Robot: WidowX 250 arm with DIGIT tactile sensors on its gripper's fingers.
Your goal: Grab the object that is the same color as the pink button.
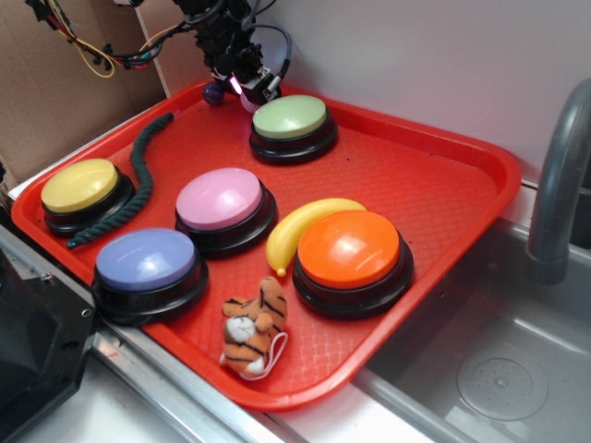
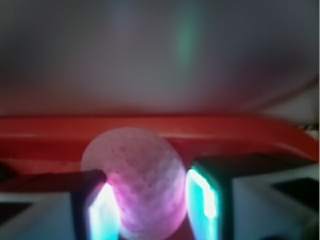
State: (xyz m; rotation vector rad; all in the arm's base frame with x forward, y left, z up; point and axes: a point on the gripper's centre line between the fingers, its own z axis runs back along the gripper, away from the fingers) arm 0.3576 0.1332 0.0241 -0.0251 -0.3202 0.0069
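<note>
Item: red tray, holding all pieces listed. Gripper stood low at the tray's far rim, beside the wall; in the wrist view the gripper had its two lit fingers pressed against either side of the small pink dimpled ball, jaws closed on it, the ball filling the gap between them, with the tray rim just beyond. In the exterior view the ball showed only as a pale sliver under the fingers. Small dark purple ball: just beside the gripper, on its camera-left side, at the rim. Green button: immediately in front of the gripper, toward the camera. Pink button: further toward the camera, well apart from the gripper. Dark green rope: camera-left of the gripper, trailing to the yellow button. Lavender-blue button, banana, orange button and tiger toy: all on the near half, farthest from the gripper
</note>
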